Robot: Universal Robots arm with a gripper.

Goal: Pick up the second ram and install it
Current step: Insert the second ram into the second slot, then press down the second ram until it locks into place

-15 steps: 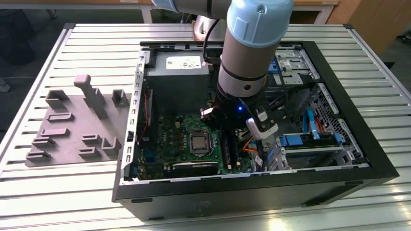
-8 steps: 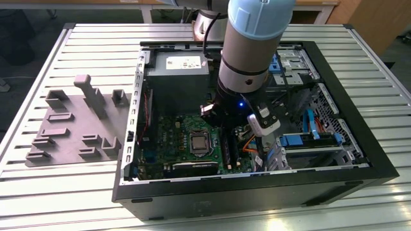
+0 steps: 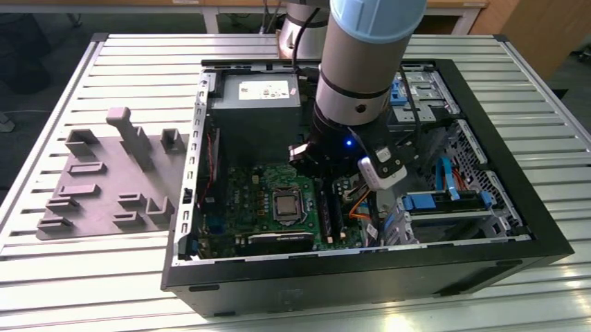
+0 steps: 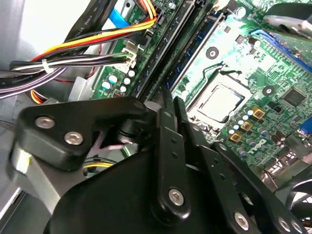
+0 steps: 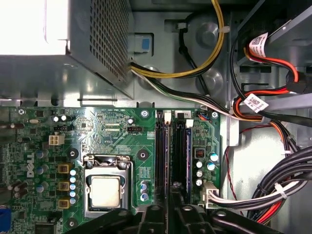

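My gripper [image 3: 324, 182] is down inside the open computer case [image 3: 517, 207], over the green motherboard [image 3: 249, 197]. In both wrist views its black fingers are close together, but the gripper [image 4: 168, 100] is slightly open. I see no stick between them. The gripper [image 5: 169, 207] hangs just above the two long black memory slots [image 5: 171, 151] beside the processor socket [image 5: 106, 190]. A narrow bluish strip [image 5: 162, 156] runs along the slot nearer the socket. I cannot tell whether that strip is the second ram.
A grey power supply box [image 3: 254, 97] fills the back of the case. Thick cable bundles [image 5: 278, 190] run close beside the slots. A drive cage with blue brackets [image 3: 434, 202] stands on the exterior view's right. A grey parts fixture [image 3: 106, 176] lies on the slatted table outside the case.
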